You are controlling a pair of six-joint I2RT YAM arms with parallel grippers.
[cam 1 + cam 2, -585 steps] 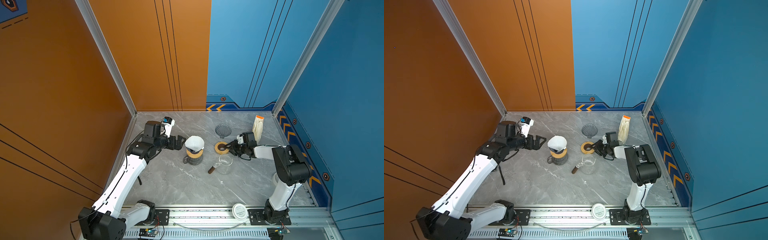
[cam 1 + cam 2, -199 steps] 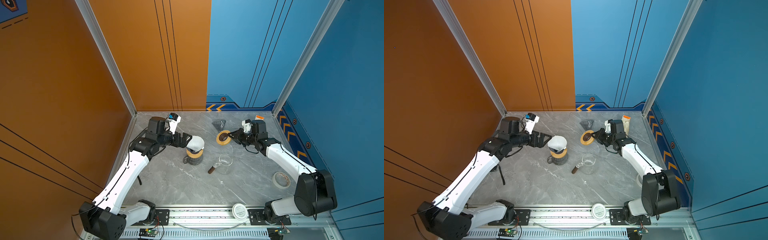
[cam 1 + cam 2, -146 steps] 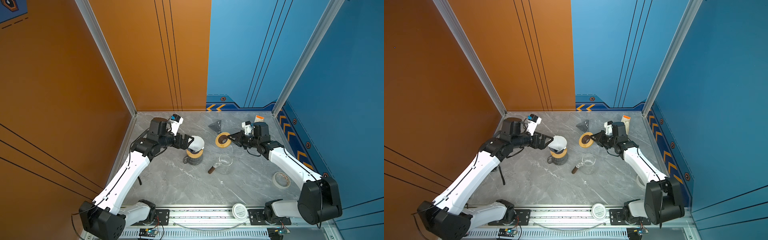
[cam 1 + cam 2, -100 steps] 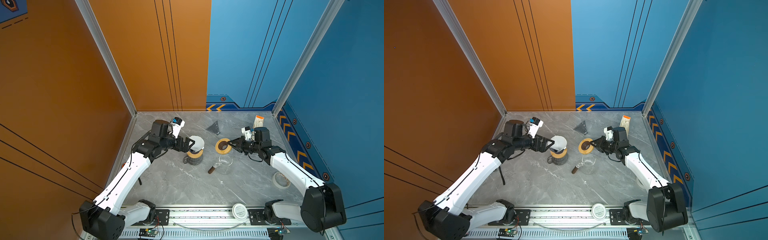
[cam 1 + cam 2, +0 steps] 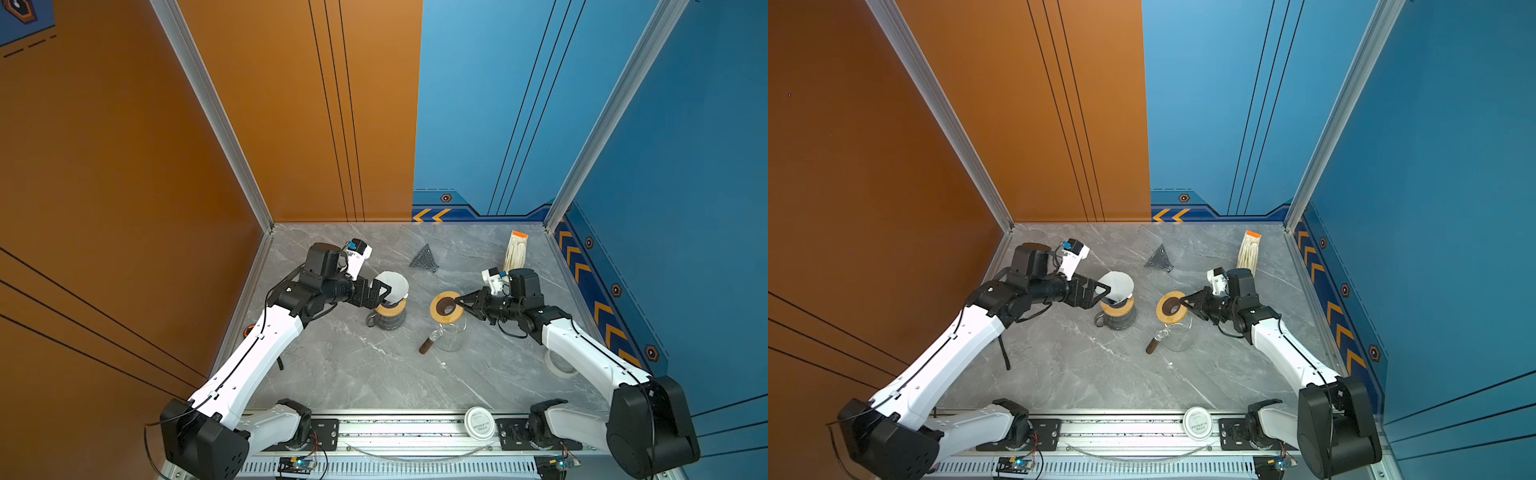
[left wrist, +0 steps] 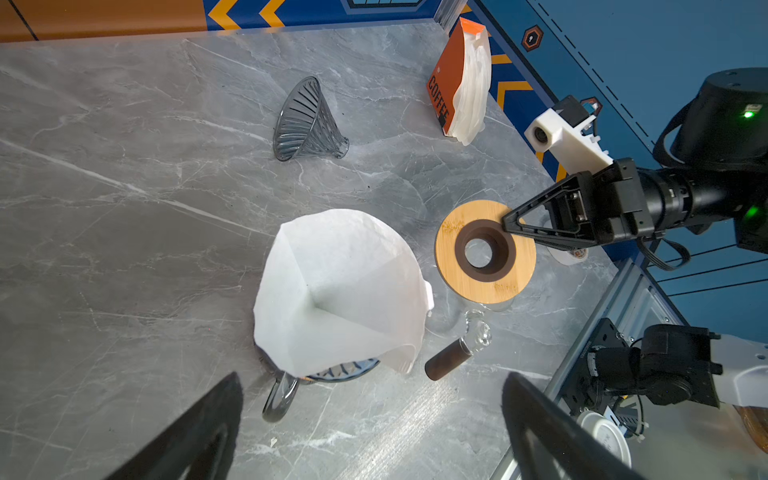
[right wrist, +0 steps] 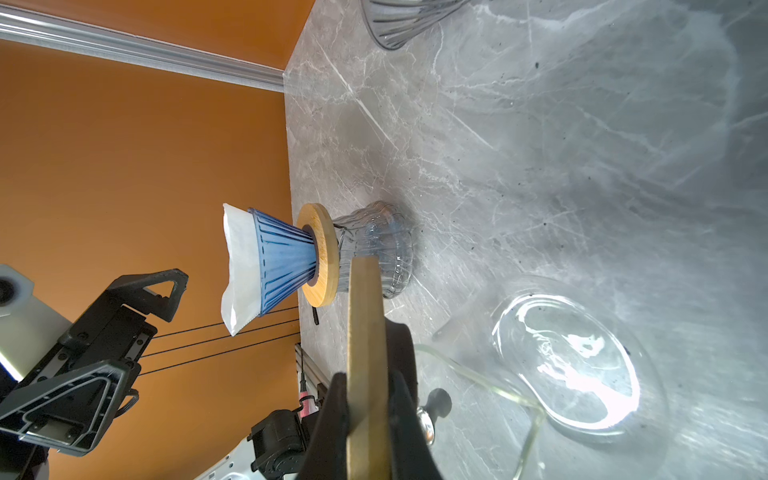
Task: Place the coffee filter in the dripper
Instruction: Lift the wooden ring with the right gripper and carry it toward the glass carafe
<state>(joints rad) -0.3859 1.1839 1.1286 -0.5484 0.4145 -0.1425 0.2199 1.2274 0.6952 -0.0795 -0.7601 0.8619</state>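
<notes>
While the left hand [image 5: 384, 291] gapes wide, grasping nothing, just beside the coffee filter [image 5: 395, 284] at its nine o'clock, that filter sits in the blue dripper [image 7: 282, 262] atop a carafe [image 5: 388, 322]; the right hand [image 5: 460, 305] is clenched on a wooden ring [image 5: 446, 307] over a glass jug [image 5: 451, 338]; grey marble tabletop [image 5: 353, 374], an orange wall [image 5: 291, 124] and a blue wall [image 5: 498, 104] behind; both arms reach low, hands pointing inward.

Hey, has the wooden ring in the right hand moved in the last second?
Yes. The wooden ring, gripped by the right hand, has come away from the filter packet at the back and toward the glass jug nearer the front.
</notes>
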